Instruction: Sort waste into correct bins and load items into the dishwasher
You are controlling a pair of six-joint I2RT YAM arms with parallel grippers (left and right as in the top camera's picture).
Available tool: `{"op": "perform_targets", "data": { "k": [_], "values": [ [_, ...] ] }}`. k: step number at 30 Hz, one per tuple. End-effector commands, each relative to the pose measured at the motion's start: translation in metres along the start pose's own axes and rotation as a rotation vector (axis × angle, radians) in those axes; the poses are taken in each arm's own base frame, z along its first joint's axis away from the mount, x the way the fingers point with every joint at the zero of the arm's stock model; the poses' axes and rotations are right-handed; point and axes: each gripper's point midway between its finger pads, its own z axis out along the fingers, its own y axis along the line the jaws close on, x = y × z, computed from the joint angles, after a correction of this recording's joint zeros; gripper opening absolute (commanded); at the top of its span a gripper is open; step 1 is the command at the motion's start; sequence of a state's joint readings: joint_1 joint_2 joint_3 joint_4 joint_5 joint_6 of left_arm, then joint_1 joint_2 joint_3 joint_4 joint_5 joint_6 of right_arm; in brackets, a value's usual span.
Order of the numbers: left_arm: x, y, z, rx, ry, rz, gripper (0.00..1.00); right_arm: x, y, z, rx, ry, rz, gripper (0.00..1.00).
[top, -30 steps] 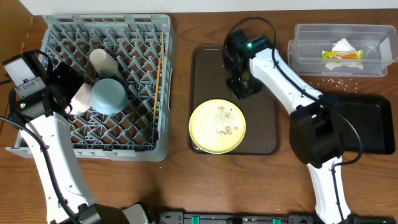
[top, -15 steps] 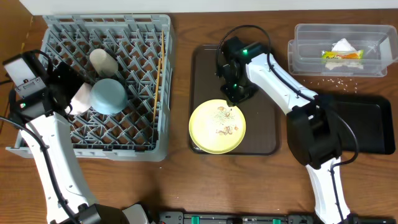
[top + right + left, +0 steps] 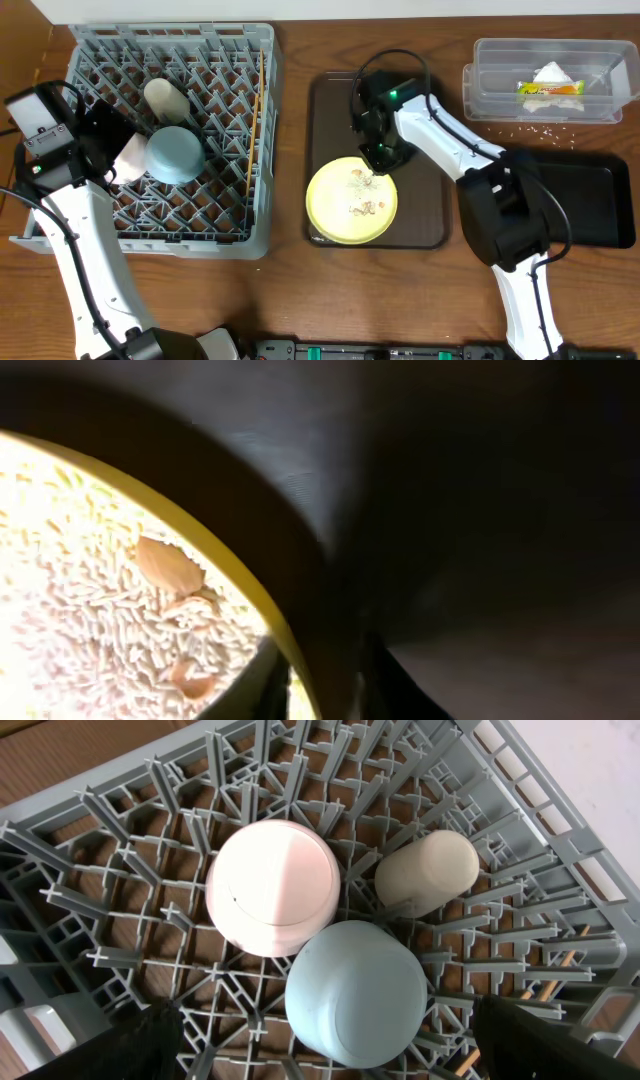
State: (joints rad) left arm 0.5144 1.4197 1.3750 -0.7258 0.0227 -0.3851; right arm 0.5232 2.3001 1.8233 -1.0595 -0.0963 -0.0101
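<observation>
The right fingers (image 3: 255, 695) straddle the rim of the pale yellow plate (image 3: 350, 215) strewn with rice crumbs, which lies on the brown tray (image 3: 425, 120); whether they pinch it I cannot tell. The left fingers (image 3: 150, 1045) hang spread wide over the grey rack (image 3: 100, 60).

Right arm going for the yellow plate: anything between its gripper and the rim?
Nothing visible. The right gripper is at the plate's far rim, and the wrist view shows its fingers either side of that rim. The food crumbs lie further in on the plate.
</observation>
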Motion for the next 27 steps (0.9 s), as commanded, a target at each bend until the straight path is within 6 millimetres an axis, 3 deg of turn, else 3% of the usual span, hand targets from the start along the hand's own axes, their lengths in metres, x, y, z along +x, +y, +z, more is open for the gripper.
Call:
{"op": "perform_targets", "data": {
  "k": [1, 7, 14, 16, 21, 24, 27],
  "values": [
    [-0.002, 0.001, 0.001, -0.009, -0.004, 0.005, 0.94, -0.001, -0.030, -0.004, 0.134, -0.012, 0.093, 0.17],
    [-0.002, 0.001, 0.001, -0.009, -0.004, 0.005, 0.94, -0.010, -0.060, -0.010, 0.152, -0.055, 0.159, 0.23],
    [-0.002, 0.001, 0.001, -0.009, -0.004, 0.005, 0.94, -0.026, -0.116, -0.028, 0.282, -0.157, 0.295, 0.34],
    [-0.002, 0.001, 0.001, -0.009, -0.004, 0.005, 0.94, -0.029, -0.126, -0.032, 0.290, -0.177, 0.314, 0.41],
    [-0.002, 0.001, 0.001, -0.009, -0.004, 0.005, 0.94, -0.037, -0.149, -0.053, 0.317, -0.221, 0.357, 0.44],
    [-0.002, 0.001, 0.001, -0.009, -0.004, 0.005, 0.94, -0.041, -0.146, -0.069, 0.293, -0.227, 0.358, 0.44],
    [-0.002, 0.001, 0.001, -0.009, -0.004, 0.005, 0.94, -0.052, -0.114, -0.086, 0.158, -0.242, 0.311, 0.43]
  ]
}}
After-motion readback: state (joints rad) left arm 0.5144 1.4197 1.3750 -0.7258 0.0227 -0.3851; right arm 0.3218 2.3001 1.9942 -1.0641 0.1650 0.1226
